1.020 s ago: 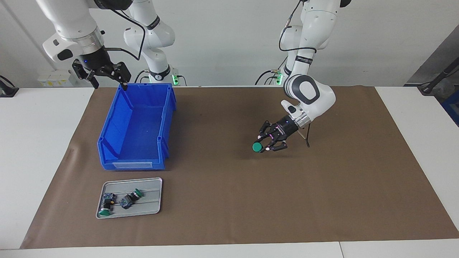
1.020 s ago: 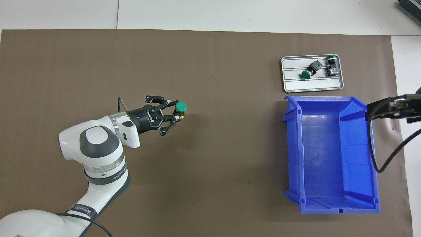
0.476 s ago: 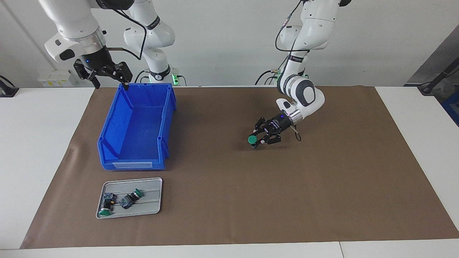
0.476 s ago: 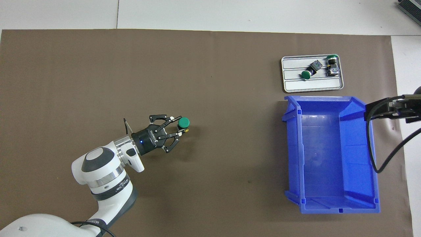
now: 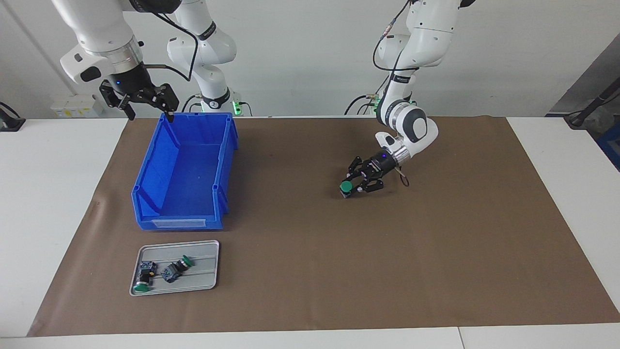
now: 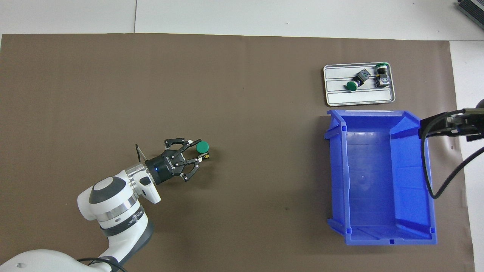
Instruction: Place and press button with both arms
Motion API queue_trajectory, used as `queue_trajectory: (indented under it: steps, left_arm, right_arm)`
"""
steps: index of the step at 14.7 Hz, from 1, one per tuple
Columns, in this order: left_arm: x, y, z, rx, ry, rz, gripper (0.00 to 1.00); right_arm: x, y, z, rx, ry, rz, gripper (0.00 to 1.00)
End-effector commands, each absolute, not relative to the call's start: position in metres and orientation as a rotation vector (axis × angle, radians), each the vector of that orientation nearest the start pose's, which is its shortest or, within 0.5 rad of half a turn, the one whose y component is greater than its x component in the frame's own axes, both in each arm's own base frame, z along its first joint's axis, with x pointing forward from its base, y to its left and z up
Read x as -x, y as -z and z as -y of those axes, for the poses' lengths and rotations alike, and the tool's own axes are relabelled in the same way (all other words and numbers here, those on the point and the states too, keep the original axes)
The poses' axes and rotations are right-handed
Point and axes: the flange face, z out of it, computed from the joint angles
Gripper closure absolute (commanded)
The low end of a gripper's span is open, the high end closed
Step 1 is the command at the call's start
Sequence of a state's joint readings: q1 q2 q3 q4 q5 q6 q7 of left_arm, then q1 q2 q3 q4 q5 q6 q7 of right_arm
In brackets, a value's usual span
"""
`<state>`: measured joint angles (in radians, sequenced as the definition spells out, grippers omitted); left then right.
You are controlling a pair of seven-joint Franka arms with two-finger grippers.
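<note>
Blue bin (image 5: 184,174) beside grey tray (image 5: 203,280) on brown mat (image 5: 436,271).

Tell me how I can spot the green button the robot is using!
Look at the bare brown mat, away from the blue bin and the silver tray. The button sits in the left hand. The two lookalike buttons lie on the tray, untouched.

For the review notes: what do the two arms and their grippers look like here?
Both arms are glossy white with dark grey joint caps, silver wrist rings and loose black cables. Each ends in a black gripper of open linkage bars with a small blue light on its body: the left gripper, the right gripper. White lettering marks the left gripper's body.
</note>
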<state>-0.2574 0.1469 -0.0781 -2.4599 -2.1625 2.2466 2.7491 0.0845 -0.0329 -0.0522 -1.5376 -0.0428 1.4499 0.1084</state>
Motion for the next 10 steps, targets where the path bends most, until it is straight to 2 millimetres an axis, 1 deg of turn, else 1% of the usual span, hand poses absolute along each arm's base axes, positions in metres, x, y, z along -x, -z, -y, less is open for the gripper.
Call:
queue_trajectory:
  steps: [1,2,3,4,5,7,10]
  left_arm:
    - [-0.434,-0.256,0.172,-1.867,-1.427,1.304,0.12]
    - [-0.431,-0.267,0.173,-1.904,-1.416,1.332,0.12]
    - [-0.427,-0.276,0.18,-1.916,-1.402,1.333,0.12]
    - [-0.419,-0.28,0.189,-1.92,-1.377,1.34,0.12]
    - [-0.413,-0.281,0.192,-1.922,-1.366,1.359,0.12]
    - [-0.402,-0.278,0.197,-1.92,-1.335,1.365,0.12]
    - [-0.403,-0.282,0.2,-1.936,-1.312,1.288,0.16]
  right_arm:
    - [-0.527,-0.651,-0.01,3.169,-0.088,-0.099,0.0]
    - [-0.526,-0.65,-0.01,3.17,-0.09,-0.097,0.0]
    - [-0.527,-0.651,-0.01,3.17,-0.087,-0.097,0.0]
    - [-0.526,-0.65,-0.01,3.17,-0.09,-0.097,0.0]
    - [-0.526,-0.65,-0.01,3.169,-0.09,-0.097,0.0]
    - [-0.527,-0.651,-0.01,3.17,-0.087,-0.097,0.0]
    - [-0.526,-0.65,-0.01,3.169,-0.09,-0.097,0.0]
